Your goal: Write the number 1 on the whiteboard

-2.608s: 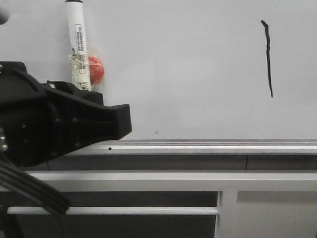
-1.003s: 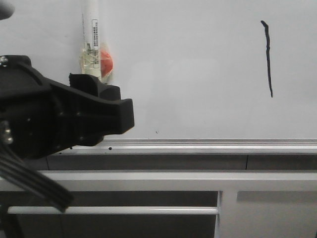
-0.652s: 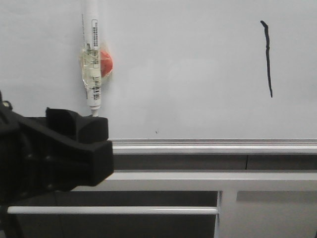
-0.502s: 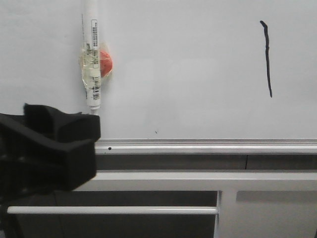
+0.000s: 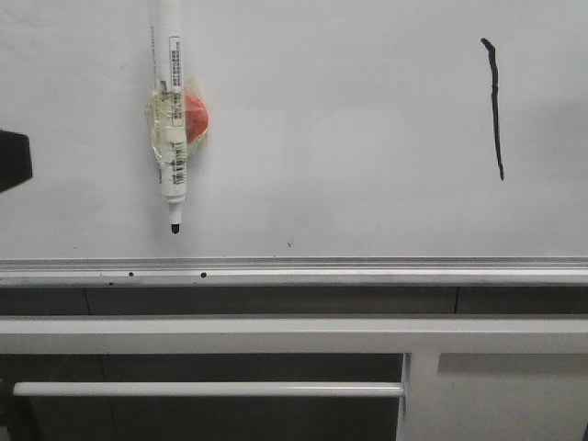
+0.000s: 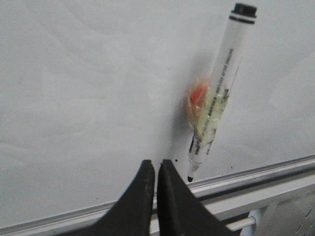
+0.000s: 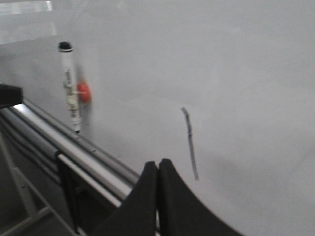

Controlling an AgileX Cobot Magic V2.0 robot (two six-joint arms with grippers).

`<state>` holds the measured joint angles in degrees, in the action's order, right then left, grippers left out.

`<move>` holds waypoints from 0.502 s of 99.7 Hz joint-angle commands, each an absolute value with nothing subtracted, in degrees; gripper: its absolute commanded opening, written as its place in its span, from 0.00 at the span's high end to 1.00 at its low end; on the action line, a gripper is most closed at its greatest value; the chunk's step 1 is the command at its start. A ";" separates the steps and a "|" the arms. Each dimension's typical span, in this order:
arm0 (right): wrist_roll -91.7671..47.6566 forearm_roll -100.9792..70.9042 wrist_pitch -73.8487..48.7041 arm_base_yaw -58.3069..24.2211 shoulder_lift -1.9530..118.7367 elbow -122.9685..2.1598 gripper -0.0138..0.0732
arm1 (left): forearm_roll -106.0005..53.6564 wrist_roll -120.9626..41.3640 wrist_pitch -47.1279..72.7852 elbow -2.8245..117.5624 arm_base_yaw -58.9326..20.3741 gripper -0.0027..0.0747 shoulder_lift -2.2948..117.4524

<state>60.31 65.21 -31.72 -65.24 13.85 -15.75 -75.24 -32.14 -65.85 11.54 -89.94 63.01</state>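
The whiteboard (image 5: 349, 184) fills the front view, and the number 1 (image 5: 494, 106) is a thin black upright stroke at its right. A white marker (image 5: 172, 119) hangs tip down at the left of the board, taped to a red magnet (image 5: 196, 115). Only a black corner of my left arm (image 5: 11, 161) shows at the front view's left edge. My left gripper (image 6: 156, 162) is shut and empty, away from the marker (image 6: 216, 98), to its left. My right gripper (image 7: 157, 162) is shut and empty, away from the number 1 (image 7: 190, 142).
A silver rail (image 5: 367, 269) runs along the board's lower edge, with white frame bars (image 5: 276, 335) and a thin rod (image 5: 211, 390) below it. Small dark specks dot the board near the rail.
My left arm has drawn back to the left, almost out of the front view. The marker stays hanging on the board by itself, its tip now uncovered.
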 commanded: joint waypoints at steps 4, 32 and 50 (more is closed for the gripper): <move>66.04 69.97 -22.28 -65.26 14.46 -12.18 0.91 | -73.40 -40.03 -78.76 12.36 -90.43 0.99 58.30; 66.04 74.18 -18.32 -65.26 14.46 -9.20 0.91 | -73.40 -47.07 -78.64 12.36 -90.43 0.99 50.19; 66.04 74.18 -17.69 -65.26 14.46 -9.20 0.91 | -73.40 -47.37 -78.06 12.36 -90.43 0.99 47.62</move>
